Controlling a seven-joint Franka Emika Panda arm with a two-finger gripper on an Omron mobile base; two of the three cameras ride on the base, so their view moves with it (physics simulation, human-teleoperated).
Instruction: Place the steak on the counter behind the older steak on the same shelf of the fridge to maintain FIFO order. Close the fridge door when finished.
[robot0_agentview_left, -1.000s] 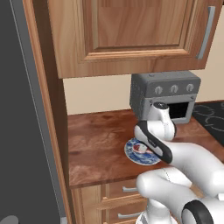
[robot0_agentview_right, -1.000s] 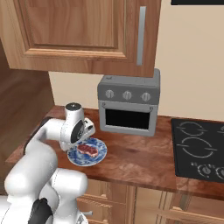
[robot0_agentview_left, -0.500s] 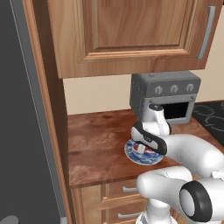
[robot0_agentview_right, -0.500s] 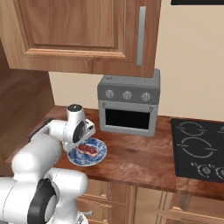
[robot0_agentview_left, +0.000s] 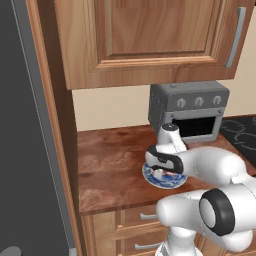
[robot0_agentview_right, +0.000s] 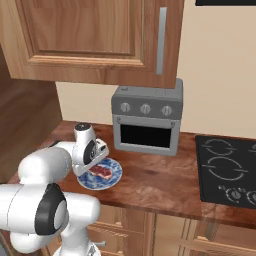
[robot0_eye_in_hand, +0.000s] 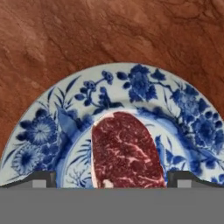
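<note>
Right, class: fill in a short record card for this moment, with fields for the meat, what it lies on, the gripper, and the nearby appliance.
steak: steak, flat, marbled red, lying on the plate
plate: blue-and-white plate, resting on the counter
gripper: gripper open, directly over the steak, one fingertip on each side
appliance: grey toaster oven behind the plate, door shut

The counter (robot0_agentview_left: 112, 165) is a glossy reddish-brown stone-like top with lighter wooden drawers and silver bar handles below its front edge. A grey toaster oven (robot0_agentview_right: 147, 117) with three round knobs and a dark door stands on it at the back against the pale wall, and a black stovetop (robot0_agentview_right: 227, 170) lies flush in it off to one side. Near the front edge lies a blue-and-white flowered plate (robot0_eye_in_hand: 183, 109), apart from the oven.
</note>
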